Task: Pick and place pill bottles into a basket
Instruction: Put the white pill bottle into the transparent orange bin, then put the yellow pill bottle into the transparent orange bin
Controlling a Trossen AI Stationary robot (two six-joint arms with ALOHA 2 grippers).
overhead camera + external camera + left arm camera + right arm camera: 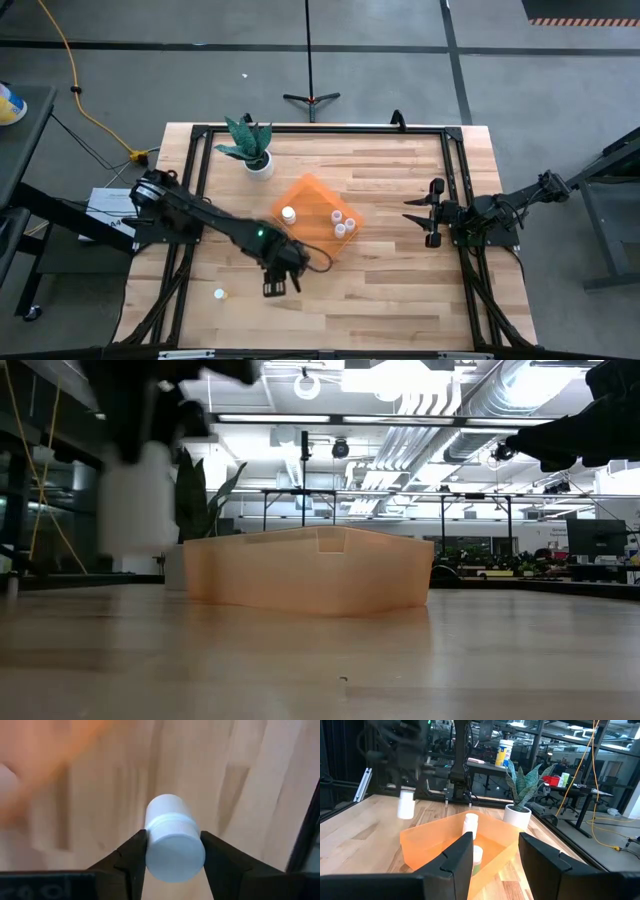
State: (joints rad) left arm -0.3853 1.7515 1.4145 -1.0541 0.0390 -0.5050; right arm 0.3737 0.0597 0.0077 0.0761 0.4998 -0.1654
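Observation:
My left gripper (278, 285) is shut on a white pill bottle (172, 840) near the table's front, on the near side of the orange basket (318, 215). In the right wrist view the bottle (406, 804) hangs below the left gripper, beside the basket (445, 842). Several white bottles (340, 224) stand in the basket, one of them (289, 214) apart from the others. Another bottle (219, 294) lies on the table near the front left. My right gripper (412, 212) is open and empty at the table's right, its fingers pointing at the basket. My left gripper pinches the bottle's cap end (175, 851) between its two fingers (131, 857), one on each side of the cap. The fingers point down from above. The bottle hangs upright below them, clear of the table (140, 495).
A white pot with green leaves (258, 160) stands at the back left of the table. A black frame (320, 130) runs around the table's edges. Bare wood lies between the basket and the front edge.

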